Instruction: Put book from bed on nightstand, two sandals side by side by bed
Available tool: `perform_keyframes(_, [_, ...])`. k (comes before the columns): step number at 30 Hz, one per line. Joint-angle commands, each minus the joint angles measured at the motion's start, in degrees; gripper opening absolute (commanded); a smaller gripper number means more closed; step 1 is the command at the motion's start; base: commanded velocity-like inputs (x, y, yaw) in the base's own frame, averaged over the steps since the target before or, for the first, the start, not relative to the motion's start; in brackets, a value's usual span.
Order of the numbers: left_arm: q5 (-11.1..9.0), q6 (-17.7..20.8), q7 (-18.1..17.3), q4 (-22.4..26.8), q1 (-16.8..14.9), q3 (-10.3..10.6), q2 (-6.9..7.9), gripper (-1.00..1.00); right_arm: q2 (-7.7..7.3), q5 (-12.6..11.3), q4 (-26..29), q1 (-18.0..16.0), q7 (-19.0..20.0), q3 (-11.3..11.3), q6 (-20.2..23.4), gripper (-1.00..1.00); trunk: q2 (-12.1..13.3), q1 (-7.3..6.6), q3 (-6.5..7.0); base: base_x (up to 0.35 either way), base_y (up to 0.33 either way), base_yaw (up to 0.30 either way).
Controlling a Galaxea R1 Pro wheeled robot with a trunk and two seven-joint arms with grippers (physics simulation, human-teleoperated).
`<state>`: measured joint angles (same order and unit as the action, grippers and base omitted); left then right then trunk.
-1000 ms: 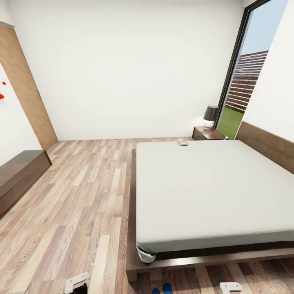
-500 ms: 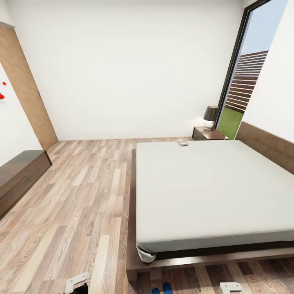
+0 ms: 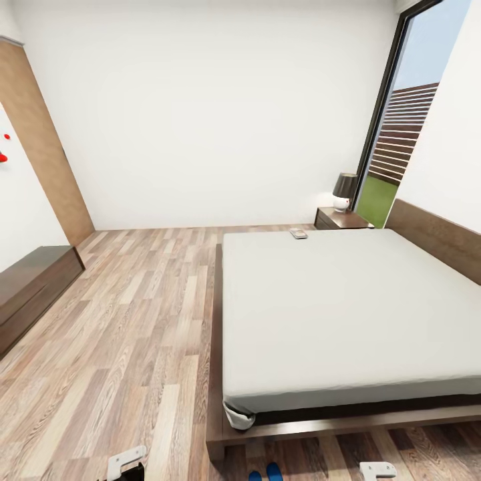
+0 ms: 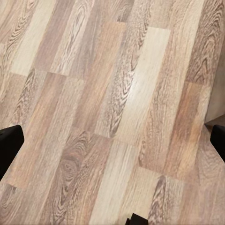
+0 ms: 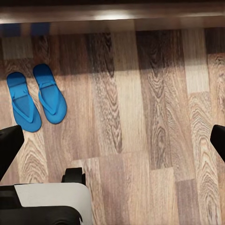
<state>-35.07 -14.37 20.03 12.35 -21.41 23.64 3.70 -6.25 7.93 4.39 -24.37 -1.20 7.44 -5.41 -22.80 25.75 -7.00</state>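
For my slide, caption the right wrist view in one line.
Two blue sandals lie side by side on the wood-plank floor near the bed frame's edge, just beyond the open right gripper's left fingertip.

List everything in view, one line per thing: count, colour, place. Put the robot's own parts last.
bed: one, off-white mattress on a dark brown frame, right half of the head view.
book: one, small and pale-looking at this range, on the mattress's far edge near the nightstand.
nightstand: one, dark brown, beyond the bed by the window.
lamp: one, dark shade on a white base, on the nightstand.
sandals: two, bright blue, side by side on the floor at the foot of the bed.
bench cabinet: one, dark brown, along the left wall.
door: one, brown, left wall.
window: one, tall, dark frame, far right.
floor: light brown planks.
left gripper: black fingers spread, over bare floor.
right gripper: black fingers spread, near the sandals.
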Motion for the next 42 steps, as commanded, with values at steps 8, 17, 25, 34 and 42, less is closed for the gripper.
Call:
perform_keyframes(8, [-0.4, -0.1, 0.3, 0.0, 0.0, 0.5, 0.02, 1.0, 0.01, 0.6, -0.1, -0.1, -0.1, 0.5, -0.2, 1.0, -0.1, 0.03, -0.12, 0.0, 0.0, 0.0])
perform_keyframes(17, [-0.4, -0.2, 0.3, 0.0, 0.0, 0.5, 0.02, 1.0, 0.01, 0.6, -0.1, -0.1, -0.1, 0.5, -0.2, 1.0, -0.1, 0.03, -0.12, 0.0, 0.0, 0.0])
perform_keyframes(25, [-0.4, -0.3, 0.3, 0.0, 0.0, 0.5, 0.06, 1.0, 0.01, 0.6, -0.1, -0.1, -0.1, 0.5, -0.2, 1.0, -0.1, 0.03, -0.12, -0.019, 0.003, 0.0])
perform_keyframes(34, [-0.4, -0.3, 0.3, 0.0, 0.1, 1.0, 0.08, 1.0, 0.07, 0.7, -0.1, -0.1, -0.1, 0.4, -0.2, 1.0, -0.1, 0.03, -0.12, -0.177, 0.065, 0.017])
perform_keyframes(42, [-0.4, -0.4, 0.3, 0.1, 0.1, 1.4, 0.08, 1.0, 0.23, 0.8, -0.1, -0.1, -0.1, 0.4, -0.2, 1.0, -0.1, 0.03, -0.12, -0.052, 0.02, 0.184])
